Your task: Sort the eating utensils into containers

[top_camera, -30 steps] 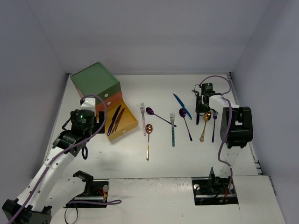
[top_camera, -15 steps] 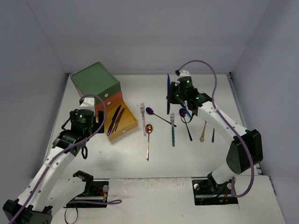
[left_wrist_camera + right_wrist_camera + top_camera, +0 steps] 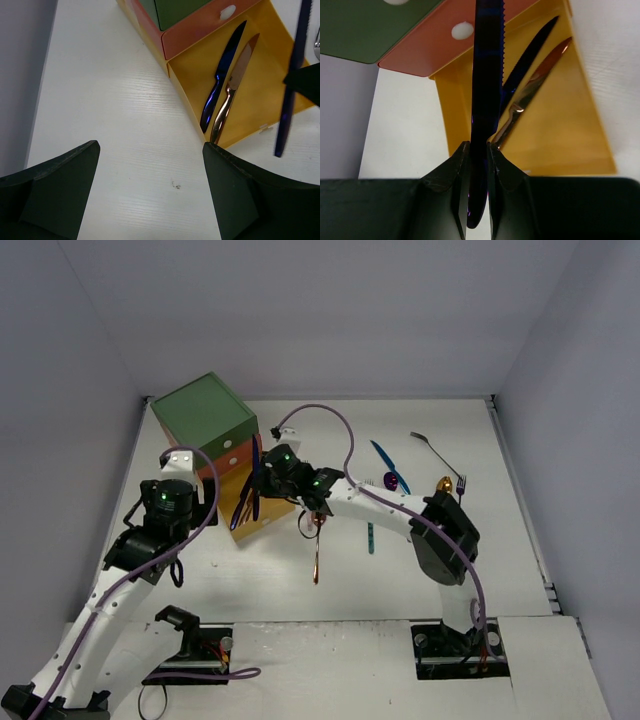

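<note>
Your right fingers are pinching a dark blue knife near its handle end, pressed tight against both narrow edges. The knife has a toothed edge and points away from the wrist, in the air over the open yellow drawer. In the top view it shows as a thin, nearly upright streak above that drawer.

Two knives lie in the drawer side by side. One is a blue knife and the other a copper knife. Both are slanted lengthways with their blade tips toward the chest. The yellow drawer is the bottom one and is pulled well out. The orange-red drawer above it and the green drawer on top sit pushed in.

Your left fingers are spread wide and hold nothing. They hang above the bare table, near the side of the yellow drawer.

More utensils lie on the table to the right of the chest:
- A copper spoon lies nearest the drawer, with a teal-handled fork next to it, partly under your right arm.
- A teal knife and a purple spoon lie further back.
- A gold spoon and a purple fork lie close together, both partly hidden behind your right arm.
- A silver utensil lies furthest back. You cannot tell its kind from here.
</note>
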{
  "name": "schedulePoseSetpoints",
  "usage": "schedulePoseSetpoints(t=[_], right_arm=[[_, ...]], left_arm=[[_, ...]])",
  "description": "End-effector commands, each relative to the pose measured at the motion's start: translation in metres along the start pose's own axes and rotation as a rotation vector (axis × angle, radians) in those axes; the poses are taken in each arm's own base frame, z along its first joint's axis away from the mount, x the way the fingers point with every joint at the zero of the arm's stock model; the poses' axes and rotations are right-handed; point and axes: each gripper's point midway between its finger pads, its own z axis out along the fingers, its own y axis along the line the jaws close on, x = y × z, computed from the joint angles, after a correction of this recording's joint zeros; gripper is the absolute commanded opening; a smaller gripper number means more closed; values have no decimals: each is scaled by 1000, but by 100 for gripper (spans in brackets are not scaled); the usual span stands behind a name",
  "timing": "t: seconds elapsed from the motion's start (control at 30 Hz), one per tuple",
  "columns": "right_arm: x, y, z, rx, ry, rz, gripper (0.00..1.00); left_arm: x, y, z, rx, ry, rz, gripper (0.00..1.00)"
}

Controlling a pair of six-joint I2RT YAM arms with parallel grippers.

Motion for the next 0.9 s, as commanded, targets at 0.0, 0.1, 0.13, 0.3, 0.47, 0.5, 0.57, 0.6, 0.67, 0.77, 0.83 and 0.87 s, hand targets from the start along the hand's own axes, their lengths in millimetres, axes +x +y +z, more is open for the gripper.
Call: schedulePoseSetpoints(t=[0.0, 0.1, 0.13, 0.3, 0.47, 0.5, 0.57, 0.6, 0.67, 0.77, 0.83, 0.87], right_arm=[[-37, 45, 17, -100, -167, 195, 0], [-29, 50, 28, -102, -176, 235, 0], [-25, 51, 32, -102, -177, 247, 0], [-16, 55, 41, -113, -165, 281, 7], [-8, 58, 43, -125, -141, 255, 28], [-8, 58, 43, -125, -141, 246, 32], [-10, 59, 38, -129, -144, 221, 38], [-14, 58, 34, -128, -151, 197, 41], [-22, 58, 27, -130, -168, 158, 46], [-43, 54, 3, -103, -197, 59, 51], [-53, 35, -8, -44, -204, -53, 52], [-60, 22, -16, -8, -206, -101, 53]], left_arm=[[-17, 3, 0, -20, -66, -37, 82], [-16, 3, 1, -20, -61, -34, 82], [-16, 3, 1, -19, -61, -34, 82], [-17, 2, 0, -16, -64, -33, 82], [-18, 2, 0, -14, -63, -33, 82], [-18, 2, 0, -12, -63, -32, 82], [-16, 2, 1, -13, -59, -30, 82], [-17, 2, 1, -12, -60, -30, 82], [-17, 2, 0, -11, -60, -30, 82], [-17, 1, 1, -9, -58, -29, 82], [-16, 1, 1, -7, -56, -29, 82], [-16, 0, 1, -6, -55, -29, 82]])
